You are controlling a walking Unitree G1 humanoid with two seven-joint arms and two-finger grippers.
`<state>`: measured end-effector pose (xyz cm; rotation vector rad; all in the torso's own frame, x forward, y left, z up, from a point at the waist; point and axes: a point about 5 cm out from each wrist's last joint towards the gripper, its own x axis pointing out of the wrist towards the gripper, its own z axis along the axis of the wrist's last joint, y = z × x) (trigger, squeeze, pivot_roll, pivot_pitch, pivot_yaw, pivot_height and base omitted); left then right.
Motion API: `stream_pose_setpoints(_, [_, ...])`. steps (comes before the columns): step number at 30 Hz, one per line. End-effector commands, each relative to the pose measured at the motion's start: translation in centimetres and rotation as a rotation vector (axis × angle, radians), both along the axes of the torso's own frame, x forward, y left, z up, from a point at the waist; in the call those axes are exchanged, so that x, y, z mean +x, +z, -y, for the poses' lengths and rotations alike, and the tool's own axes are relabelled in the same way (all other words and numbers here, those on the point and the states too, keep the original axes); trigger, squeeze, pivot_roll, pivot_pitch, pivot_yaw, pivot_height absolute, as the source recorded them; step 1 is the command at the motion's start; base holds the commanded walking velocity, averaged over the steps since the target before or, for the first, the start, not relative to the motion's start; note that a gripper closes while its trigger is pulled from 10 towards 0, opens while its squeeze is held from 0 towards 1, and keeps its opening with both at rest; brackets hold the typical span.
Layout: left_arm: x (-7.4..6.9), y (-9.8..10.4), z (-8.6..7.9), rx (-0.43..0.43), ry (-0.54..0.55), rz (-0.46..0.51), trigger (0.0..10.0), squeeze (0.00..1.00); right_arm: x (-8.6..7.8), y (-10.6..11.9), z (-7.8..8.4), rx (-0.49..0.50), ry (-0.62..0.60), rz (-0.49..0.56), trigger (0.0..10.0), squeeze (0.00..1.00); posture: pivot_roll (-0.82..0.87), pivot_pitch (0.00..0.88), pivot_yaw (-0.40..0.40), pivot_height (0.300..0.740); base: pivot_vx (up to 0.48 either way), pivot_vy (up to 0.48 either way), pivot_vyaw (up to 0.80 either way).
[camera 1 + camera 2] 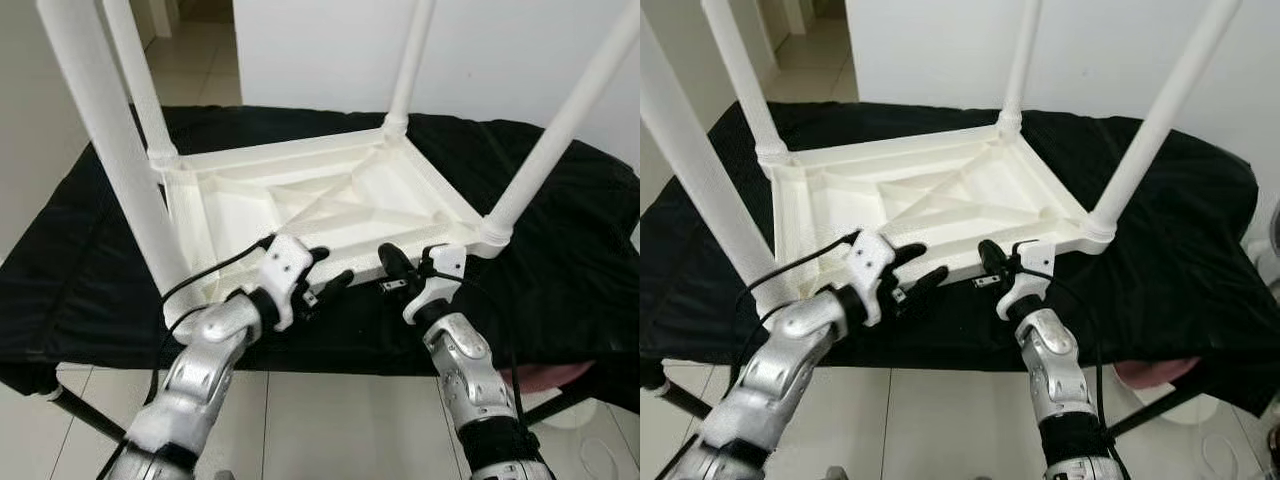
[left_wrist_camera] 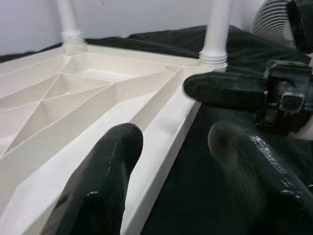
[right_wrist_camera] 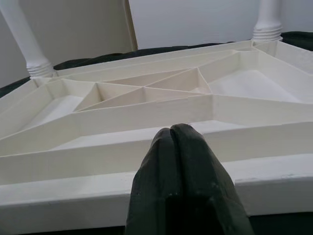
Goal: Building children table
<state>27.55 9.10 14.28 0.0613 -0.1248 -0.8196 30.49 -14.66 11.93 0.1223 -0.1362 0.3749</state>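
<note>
Both grippers meet the near rim of the upturned white children's table [image 1: 330,200]: the left gripper [image 1: 325,275] with fingers spread either side of the edge, the right gripper [image 1: 392,262] with fingers pressed together against it, holding nothing. Lying top-down on a black-draped work surface [image 1: 90,260], the table already carries all four legs [image 1: 110,130] upright in their corner sockets. Assembly looks nearly complete; turning it over probably remains.

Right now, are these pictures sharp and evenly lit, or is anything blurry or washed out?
Left eye view: somewhat soft and grainy, the table ribs partly washed out; the white table is bright on the black cloth. Left wrist view: the left hand fingers loom close and soft, with glints on them. Right wrist view: the shut right hand is dark and a bit blurred, the table ribs sharp.
</note>
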Motion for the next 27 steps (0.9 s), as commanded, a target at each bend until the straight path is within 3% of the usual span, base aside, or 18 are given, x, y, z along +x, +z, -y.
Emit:
stream_pose_setpoints(1, [-0.9,0.7,-1.0,-0.027,0.015,0.022,10.0,0.0,0.1,-0.3,0.2,-0.011,-0.005,-0.007,10.0,0.0,-0.01,0.0,-0.05,0.74,0.0,0.0,0.0])
stream_pose_setpoints(4, [-1.6,1.0,-1.5,-0.04,0.027,0.042,10.0,0.0,0.2,-0.3,0.2,-0.012,-0.002,-0.008,10.0,0.0,0.0,0.0,-0.056,0.74,0.0,0.0,0.0])
stream_pose_setpoints(7, [-3.4,1.9,-2.4,-0.072,0.03,0.03,10.0,0.0,0.5,-0.3,0.0,-0.017,0.013,-0.009,10.0,0.0,0.02,0.0,-0.071,0.74,0.0,0.0,0.0])
stream_pose_setpoints(12, [-5.1,2.3,-3.2,-0.063,-0.007,0.026,10.0,0.0,0.7,-0.3,-0.2,-0.023,0.035,-0.008,10.0,0.0,0.03,0.0,-0.076,0.74,0.0,0.0,0.0])
stream_pose_setpoints(13, [-6.0,2.3,-3.7,-0.056,-0.028,0.002,10.0,0.0,0.8,-0.3,-0.3,-0.025,0.042,-0.007,10.0,0.0,0.04,0.0,-0.079,0.74,0.0,0.0,0.0])
stream_pose_setpoints(16, [-6.9,2.0,-4.5,-0.049,-0.048,-0.037,10.0,0.0,0.9,-0.3,-0.3,-0.026,0.045,-0.007,10.0,0.0,0.05,0.0,-0.083,0.74,0.0,0.0,0.0])
stream_pose_setpoints(23, [-8.2,1.6,-5.9,-0.036,-0.062,-0.113,10.0,0.0,1.1,-0.4,-0.4,-0.029,0.05,-0.006,10.0,0.0,0.06,0.0,-0.084,0.74,0.0,0.0,0.0])
stream_pose_setpoints(27, [-9.6,1.2,-8.5,0.011,-0.06,-0.208,10.0,0.0,1.3,-0.5,-0.4,-0.028,0.055,-0.006,10.0,0.0,0.07,0.0,-0.086,0.74,0.0,0.0,0.0])
